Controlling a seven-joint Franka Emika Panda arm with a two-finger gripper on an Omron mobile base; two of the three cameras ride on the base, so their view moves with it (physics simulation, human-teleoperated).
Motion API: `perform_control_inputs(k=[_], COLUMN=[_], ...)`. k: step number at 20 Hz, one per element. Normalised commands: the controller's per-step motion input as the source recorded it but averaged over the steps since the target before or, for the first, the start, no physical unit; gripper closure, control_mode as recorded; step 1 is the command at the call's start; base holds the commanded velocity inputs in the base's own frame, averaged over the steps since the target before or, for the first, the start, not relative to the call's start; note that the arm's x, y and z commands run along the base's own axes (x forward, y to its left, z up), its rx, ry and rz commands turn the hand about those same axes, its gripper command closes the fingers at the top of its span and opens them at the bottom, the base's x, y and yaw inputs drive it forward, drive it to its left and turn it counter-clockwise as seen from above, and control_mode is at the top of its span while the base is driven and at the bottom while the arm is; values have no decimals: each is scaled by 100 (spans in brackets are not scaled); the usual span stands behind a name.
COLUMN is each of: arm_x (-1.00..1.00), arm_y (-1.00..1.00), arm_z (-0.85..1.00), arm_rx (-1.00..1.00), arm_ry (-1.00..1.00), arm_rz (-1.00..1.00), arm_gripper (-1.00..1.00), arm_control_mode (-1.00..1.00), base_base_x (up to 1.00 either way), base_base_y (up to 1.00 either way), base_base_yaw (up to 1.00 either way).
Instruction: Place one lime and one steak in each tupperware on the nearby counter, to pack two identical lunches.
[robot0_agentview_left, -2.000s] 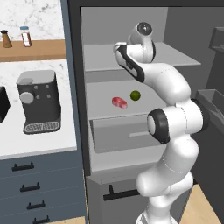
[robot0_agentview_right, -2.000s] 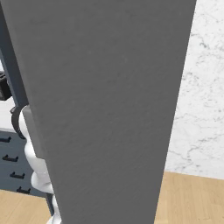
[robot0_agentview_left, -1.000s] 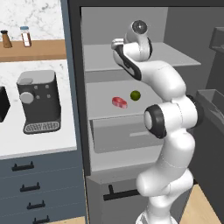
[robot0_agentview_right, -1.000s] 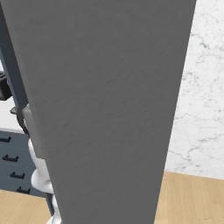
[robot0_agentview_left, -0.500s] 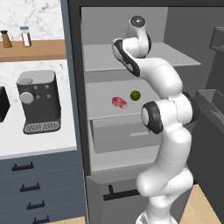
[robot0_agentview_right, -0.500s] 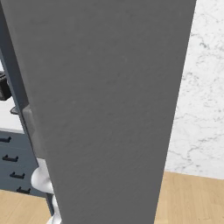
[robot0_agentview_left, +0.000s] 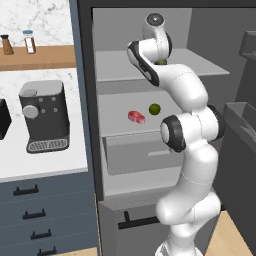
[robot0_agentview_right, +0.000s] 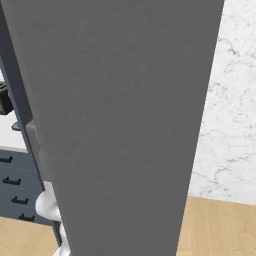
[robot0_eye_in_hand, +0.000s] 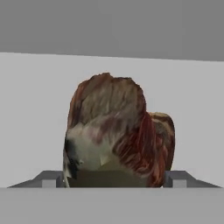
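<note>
The fridge (robot0_agentview_left: 150, 30) stands open beside the table (robot0_agentview_left: 45, 160), arm reaching onto its upper shelf (robot0_agentview_left: 200, 67). There the pincer (robot0_eye_in_hand: 116, 177), part-closed, brackets the dark steak (robot0_eye_in_hand: 116, 131); likely gripped. Next: lift it out toward the table. Below lie another steak (robot0_agentview_left: 136, 117) and a lime (robot0_agentview_left: 154, 109).

Three cameras: two on the base, one on the hand.

The left base view looks forward and down into the open fridge (robot0_agentview_left: 150, 125), with the arm (robot0_agentview_left: 192, 150) at mid-distance and the table (robot0_agentview_left: 40, 160) at left. The right base view faces a grey door (robot0_agentview_right: 125, 110) up close; both share the blue drawers (robot0_agentview_right: 12, 185). The hand view sits very near the dark steak (robot0_eye_in_hand: 116, 135).
</note>
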Motion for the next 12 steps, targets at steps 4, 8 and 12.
perform_control_inputs(k=[4,8,12], arm_x=[-49,-51,-85], arm_y=[35,30,18], arm_z=[-16,4,42], arm_rx=[-14,-4,0], arm_ry=[-23,-3,0], arm_rz=[0,1,3], arm_gripper=[100,100,100], arm_control_mode=[-100,-100,-100], base_base_x=[0,0,0], base_base_y=[0,0,0], base_base_yaw=[0,0,0])
